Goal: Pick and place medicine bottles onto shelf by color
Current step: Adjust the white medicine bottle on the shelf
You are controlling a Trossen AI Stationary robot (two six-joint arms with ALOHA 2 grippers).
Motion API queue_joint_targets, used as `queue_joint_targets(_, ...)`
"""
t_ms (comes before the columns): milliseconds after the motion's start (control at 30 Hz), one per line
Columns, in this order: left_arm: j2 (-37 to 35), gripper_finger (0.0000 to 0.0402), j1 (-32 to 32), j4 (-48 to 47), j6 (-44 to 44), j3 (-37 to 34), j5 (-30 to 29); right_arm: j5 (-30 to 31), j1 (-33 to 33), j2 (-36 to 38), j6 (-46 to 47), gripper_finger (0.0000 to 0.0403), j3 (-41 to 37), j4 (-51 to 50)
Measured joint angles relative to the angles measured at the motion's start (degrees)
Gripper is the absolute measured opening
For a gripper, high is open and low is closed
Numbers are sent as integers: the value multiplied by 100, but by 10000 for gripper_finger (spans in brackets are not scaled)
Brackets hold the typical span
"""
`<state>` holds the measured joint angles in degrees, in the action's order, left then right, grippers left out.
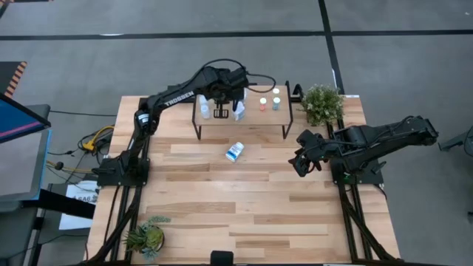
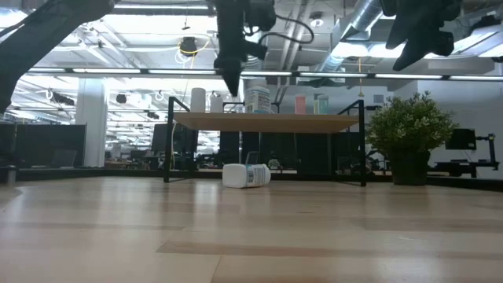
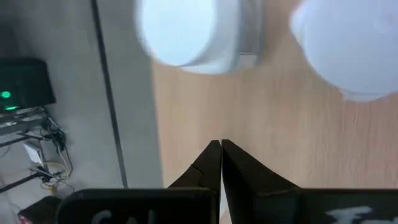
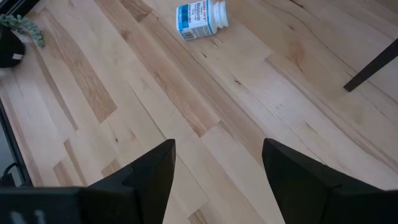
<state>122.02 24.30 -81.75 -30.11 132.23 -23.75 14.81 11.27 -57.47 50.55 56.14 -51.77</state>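
Observation:
The shelf [image 1: 255, 124] stands at the table's far middle. On it stand white bottles [image 1: 205, 110] [image 1: 239, 111] and, farther right, small bottles with pale caps, one with an orange body. My left gripper [image 1: 220, 111] is shut and empty. It points down just above the shelf top, between two white bottles, whose caps show in the left wrist view [image 3: 186, 31] [image 3: 348, 43]. One white bottle with a blue label [image 1: 234, 152] lies on its side on the table in front of the shelf. My right gripper [image 1: 299, 164] is open and empty, above the table to the right of this bottle.
A potted plant [image 1: 322, 103] stands at the far right corner beside the shelf. Another plant [image 1: 145, 236] stands at the near left. The shelf's black legs [image 2: 362, 141] stand behind the lying bottle [image 2: 247, 175]. Bare planks lie across the table's near half.

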Motion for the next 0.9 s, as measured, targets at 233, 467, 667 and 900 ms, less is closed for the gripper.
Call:
queue_joint_targets(233,-300,0,-262,-230,464,157,496,0,-1,0,2,265,0,0)
queue_joint_targets(467,-629,0,-765,-391,838,156,1003,0,-1,0,2,265,0,-7)
queue_joint_targets(667,-517,0,-1027,-404,991,152,2098,0,-2,0,2,265,0,-11)
queue_joint_targets(900,-460,0,-958,-76,1002,-226,2455,0,-2,0,-3,265,0,-86)
